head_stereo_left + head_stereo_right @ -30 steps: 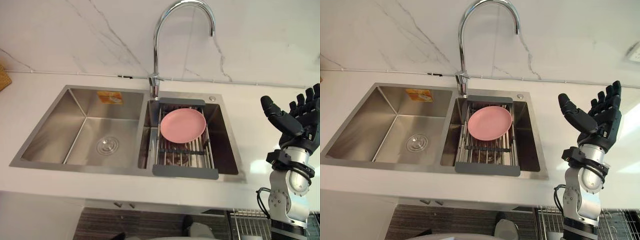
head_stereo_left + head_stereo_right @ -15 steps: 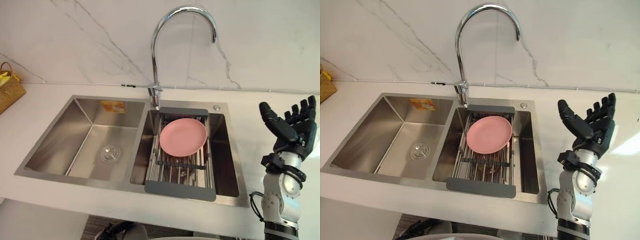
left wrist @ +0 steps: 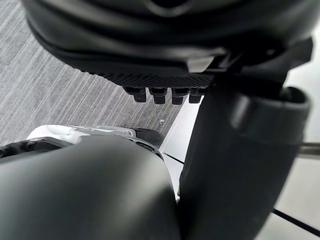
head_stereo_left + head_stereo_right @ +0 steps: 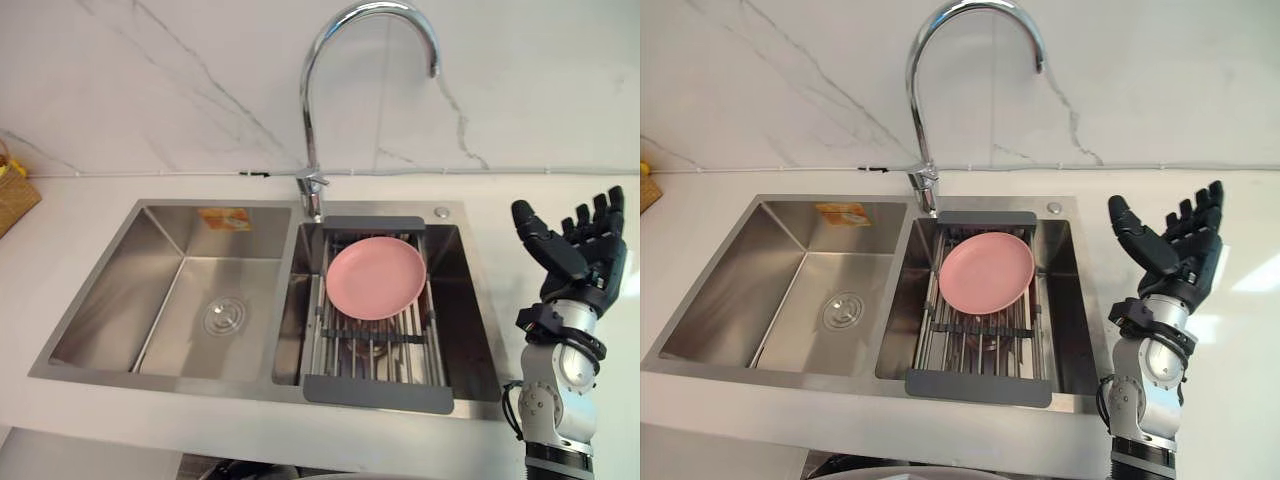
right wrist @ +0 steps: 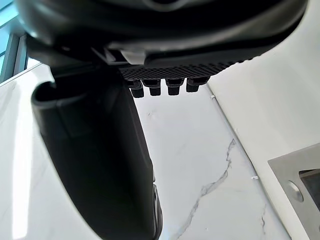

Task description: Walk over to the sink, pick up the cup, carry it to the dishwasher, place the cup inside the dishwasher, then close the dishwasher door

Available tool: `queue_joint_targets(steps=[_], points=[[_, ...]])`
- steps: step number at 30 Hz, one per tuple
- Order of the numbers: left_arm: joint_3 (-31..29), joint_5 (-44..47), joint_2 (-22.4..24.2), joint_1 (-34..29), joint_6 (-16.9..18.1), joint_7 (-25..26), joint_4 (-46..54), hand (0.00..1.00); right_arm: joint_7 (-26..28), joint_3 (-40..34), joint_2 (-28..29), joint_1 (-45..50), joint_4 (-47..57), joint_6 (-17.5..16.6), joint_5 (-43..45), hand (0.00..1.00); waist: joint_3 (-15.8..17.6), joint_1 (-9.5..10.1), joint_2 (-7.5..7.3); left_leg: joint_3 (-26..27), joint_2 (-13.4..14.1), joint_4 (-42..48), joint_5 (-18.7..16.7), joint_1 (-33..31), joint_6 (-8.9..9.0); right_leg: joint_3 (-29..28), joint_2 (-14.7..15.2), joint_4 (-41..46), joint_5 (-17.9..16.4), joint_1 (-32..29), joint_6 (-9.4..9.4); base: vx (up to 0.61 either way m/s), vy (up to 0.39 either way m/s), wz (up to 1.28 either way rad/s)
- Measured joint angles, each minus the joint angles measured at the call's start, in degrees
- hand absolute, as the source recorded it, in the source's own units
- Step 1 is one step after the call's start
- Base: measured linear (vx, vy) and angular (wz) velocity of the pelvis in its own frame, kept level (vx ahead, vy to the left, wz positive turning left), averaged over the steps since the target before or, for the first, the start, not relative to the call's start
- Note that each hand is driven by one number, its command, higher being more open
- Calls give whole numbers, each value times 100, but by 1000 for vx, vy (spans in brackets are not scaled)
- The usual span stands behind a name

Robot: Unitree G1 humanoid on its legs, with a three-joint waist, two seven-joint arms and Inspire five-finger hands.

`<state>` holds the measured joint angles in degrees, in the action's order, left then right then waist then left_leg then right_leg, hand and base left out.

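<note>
Right eye view, starting from right robot hand (image 4: 1185,258): raised above the bench (image 4: 1240,380), just beside the right rim of the sink (image 4: 730,372). Fingers straight and spread, thumb held apart, nothing in the grasp. Confirmed in right wrist view: past the fingertips, white bench and a corner of the sink rim.

Left wrist view for left robot hand (image 3: 165,60): hanging low over a striped floor (image 3: 60,100), relaxed, empty.

Outward and leftward from right robot hand:
- Right basin first, bridged by a wire rack (image 4: 978,388). Pink plate (image 4: 986,272) lying flat on the bars, toward the back.
- Left basin beyond, bare save for the drain (image 4: 843,309).
- Faucet (image 4: 915,90) rising from the back rim between the basins, arching over the rack.

Cup: cannot place it. Something glinting beneath the rack bars, too hidden to name.

Judging from this: search comes first, grasp not begun. Anything in the sink lies left of and below right robot hand, so reach goes inward and down. Right robot hand far nearer than left robot hand, above all to the racked basin. Long axis of cup: cannot tell. If under the rack, approach from above blocked by bars, with risk of knocking the plate.
</note>
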<state>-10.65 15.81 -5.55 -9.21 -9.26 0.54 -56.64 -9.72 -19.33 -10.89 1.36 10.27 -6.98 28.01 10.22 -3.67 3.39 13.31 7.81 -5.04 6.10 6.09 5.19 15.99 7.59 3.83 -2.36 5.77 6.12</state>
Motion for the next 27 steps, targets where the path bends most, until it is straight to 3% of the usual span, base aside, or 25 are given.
queue_joint_targets(steps=[4, 8, 14, 20, 27], points=[[151, -16, -28, -42, 64, 10, -5, 100, 779, 87, -16, 106, 0, 38, 228, 100, -90, -4, -14, 52, 2, -18, -1, -1, -2, -48, -16, -114, 113, 9, -34, -9, 9, -10], [237, -28, -71, -73, 118, 19, -4, 100, 1914, 316, -58, 152, -3, 425, 565, 100, -166, 8, -71, 79, 5, -18, 1, -1, -3, -58, -29, -159, 180, 30, -41, 0, 0, 0], [423, -137, -223, -78, 154, -2, 6, 100, 3434, 648, -500, 300, -59, 736, -17, 100, -231, 104, -208, 154, 1, -24, 1, -5, -3, -124, -40, -301, 278, 46, -36, -8, 10, -6], [438, -242, -371, -75, 136, -92, -22, 100, 4212, 893, -1510, 301, -59, 734, -751, 100, -326, 101, -423, 314, 4, -27, -1, -4, -3, -266, -58, -405, 356, 1, -14, -6, 11, -12], [467, -242, -454, -92, 81, -211, -57, 100, 4360, 1098, -2331, -307, -248, 735, -1258, 100, -396, 88, -536, 366, -10, -28, 1, 0, -7, -321, -50, -430, 402, -21, -2, -3, 9, -5]])
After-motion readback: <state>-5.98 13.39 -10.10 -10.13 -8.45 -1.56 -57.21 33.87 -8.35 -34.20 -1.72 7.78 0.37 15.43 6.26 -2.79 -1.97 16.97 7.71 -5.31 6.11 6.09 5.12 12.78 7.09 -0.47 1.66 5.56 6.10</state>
